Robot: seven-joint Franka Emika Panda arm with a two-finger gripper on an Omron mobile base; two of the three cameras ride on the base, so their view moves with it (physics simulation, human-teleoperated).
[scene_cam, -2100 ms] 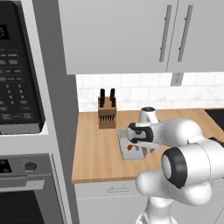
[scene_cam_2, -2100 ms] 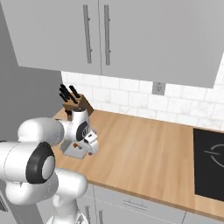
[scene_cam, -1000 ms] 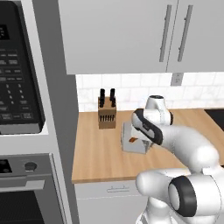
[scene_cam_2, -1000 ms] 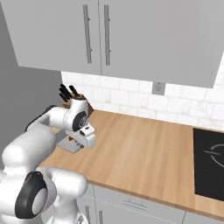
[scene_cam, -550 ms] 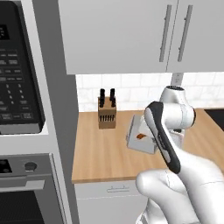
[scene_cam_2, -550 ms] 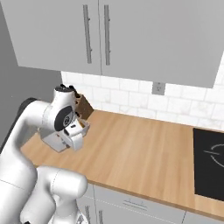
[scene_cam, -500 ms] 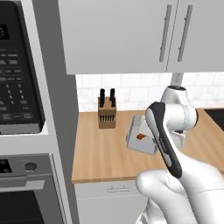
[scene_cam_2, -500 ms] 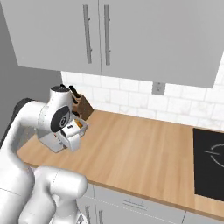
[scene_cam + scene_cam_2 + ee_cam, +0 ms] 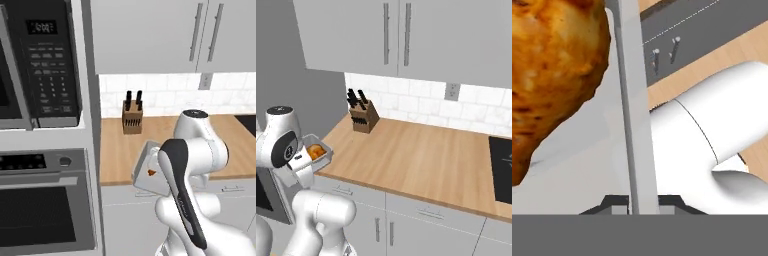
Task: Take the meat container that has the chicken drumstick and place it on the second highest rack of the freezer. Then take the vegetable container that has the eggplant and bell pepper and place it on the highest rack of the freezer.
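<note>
The jaws are closed on the wall of the meat container [image 9: 629, 100], holding it off the worktop [image 9: 421, 155] edge. The chicken drumstick [image 9: 552, 70] lies inside it.

meat container [image 9: 149, 168] looks smooth matt pale-grey plastic, thin wall; chicken drumstick [image 9: 549, 65] rough, crusty golden-brown skin; counter [image 9: 421, 155] light wood, matt, faint grain; knife block [image 9: 364, 119] wood with black matt handles; upper cabinets [image 9: 421, 35] flat matt grey, brushed-metal bar handles; backsplash [image 9: 476, 112] pale glossy tile; microwave [image 9: 42, 65] glossy black front
</note>
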